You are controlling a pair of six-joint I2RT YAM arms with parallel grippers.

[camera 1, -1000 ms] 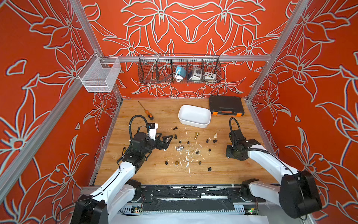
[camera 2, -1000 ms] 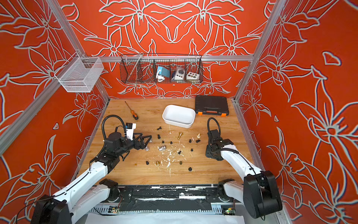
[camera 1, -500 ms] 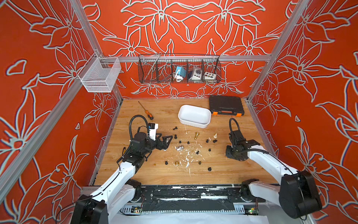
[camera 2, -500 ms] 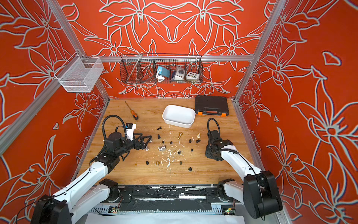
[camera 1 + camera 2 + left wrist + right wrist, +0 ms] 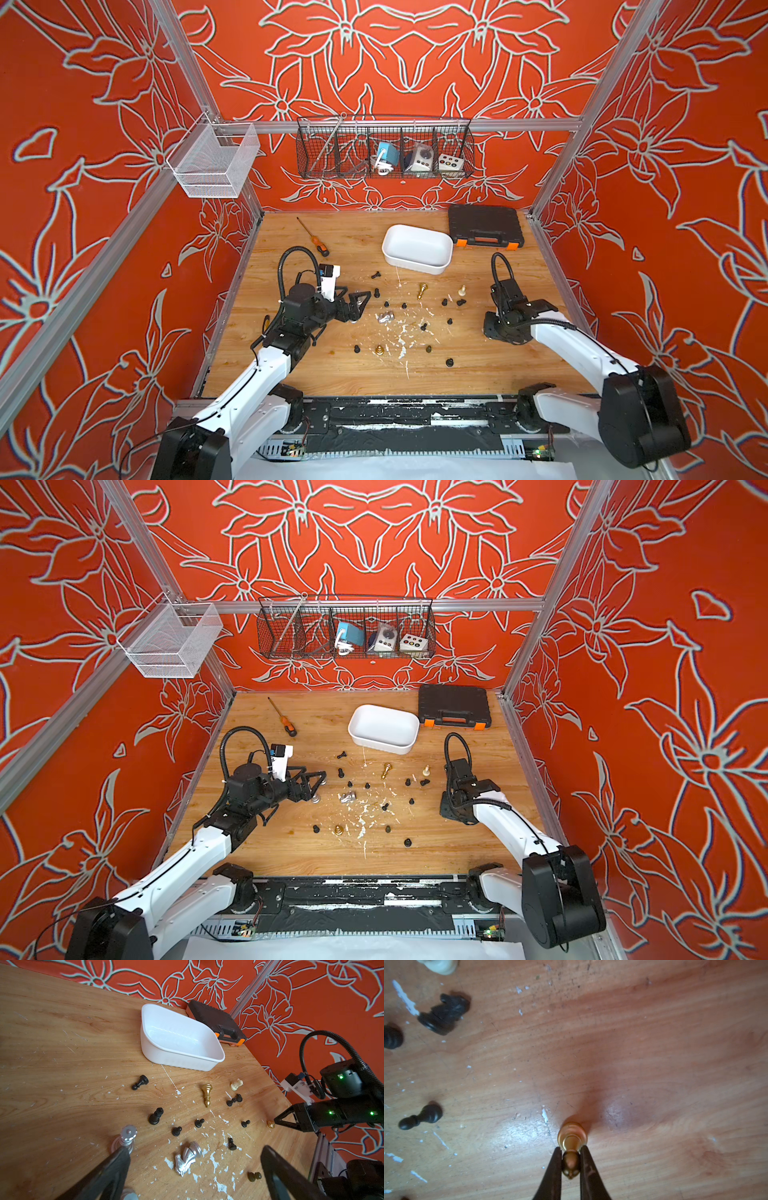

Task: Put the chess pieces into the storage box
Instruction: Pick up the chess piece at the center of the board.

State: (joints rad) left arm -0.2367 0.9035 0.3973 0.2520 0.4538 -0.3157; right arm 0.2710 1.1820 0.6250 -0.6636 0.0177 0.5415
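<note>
Right arm: my right fingers [image 5: 558, 1159] are clamping the head of a gold bishop [image 5: 572, 1135]; whether its base is touching the table [image 5: 332, 374] I cannot tell. Left arm: my left fingers [image 5: 112, 1174] are standing wide apart and empty, beside an upright silver piece [image 5: 127, 1136]. The other chess pieces [image 5: 422, 291] are lying scattered between the arms, and the empty white storage box [image 5: 415, 266] is sitting well beyond them. Risk: I am gripping only a rounded knob, so the bishop may pivot or slip out on lifting. A low carry could topple pieces along the way.
</note>
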